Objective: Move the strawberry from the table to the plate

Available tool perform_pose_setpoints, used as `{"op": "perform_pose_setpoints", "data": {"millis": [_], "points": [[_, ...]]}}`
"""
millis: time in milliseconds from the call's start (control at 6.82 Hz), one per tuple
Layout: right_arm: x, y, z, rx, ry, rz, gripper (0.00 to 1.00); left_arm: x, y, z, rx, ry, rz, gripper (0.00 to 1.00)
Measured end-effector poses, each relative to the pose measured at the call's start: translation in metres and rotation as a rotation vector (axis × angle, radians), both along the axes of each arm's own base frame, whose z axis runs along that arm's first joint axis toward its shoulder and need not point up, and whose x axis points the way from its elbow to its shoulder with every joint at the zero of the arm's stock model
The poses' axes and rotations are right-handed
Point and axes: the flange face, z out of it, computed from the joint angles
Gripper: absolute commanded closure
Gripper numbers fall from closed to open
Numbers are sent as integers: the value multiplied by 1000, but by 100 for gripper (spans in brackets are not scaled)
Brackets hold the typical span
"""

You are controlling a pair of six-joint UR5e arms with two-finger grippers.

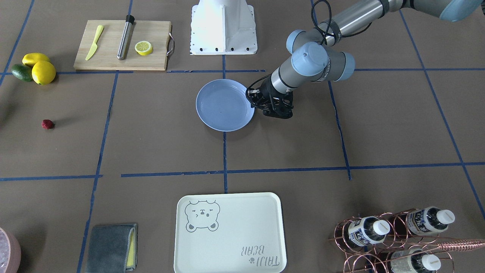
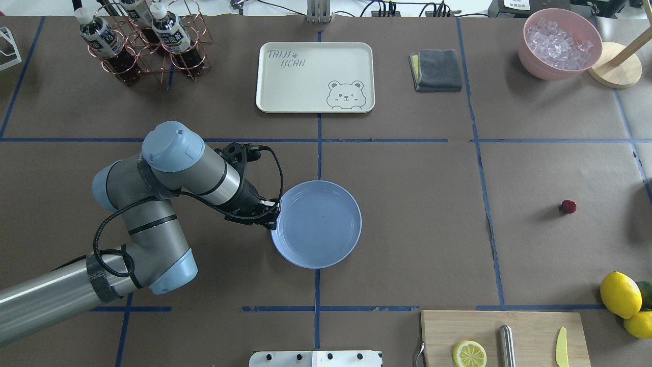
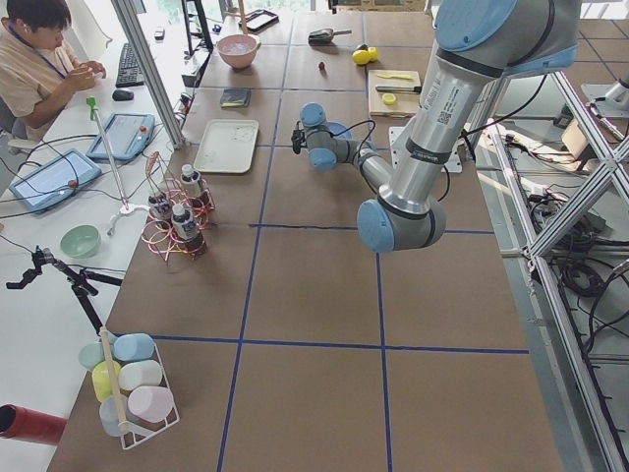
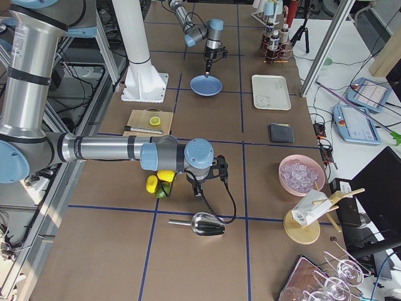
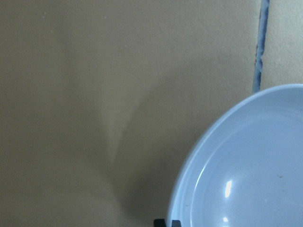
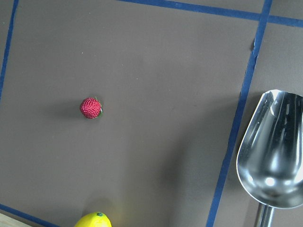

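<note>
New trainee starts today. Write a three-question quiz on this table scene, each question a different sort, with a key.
1. True or false: the strawberry lies in the plate.
2. Multiple choice: which claw is at the plate's rim? A the left claw; B the other one; C neither.
3. Fill in: in the right wrist view, the strawberry lies on the table, to the left of a shiny metal ____.

Key
1. False: it lies on the table, far from the plate.
2. A
3. scoop
</note>
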Motion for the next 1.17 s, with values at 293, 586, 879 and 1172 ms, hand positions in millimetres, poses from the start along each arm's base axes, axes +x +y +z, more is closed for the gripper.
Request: {"op": "perform_pose_setpoints", "data": {"millis": [293, 586, 879, 1172], "points": [[0, 0, 0, 0, 0, -1, 0, 5, -1, -1, 2, -6, -5, 100], [-1, 0, 1, 0, 1, -3, 0, 6, 0, 2, 1, -12, -4, 57], [-12, -3, -2, 12, 1, -22, 0, 5, 0, 4, 1, -12, -4, 40], [-45, -8, -9, -41, 9, 5, 0, -14, 6, -8, 18, 20, -12, 38]]}}
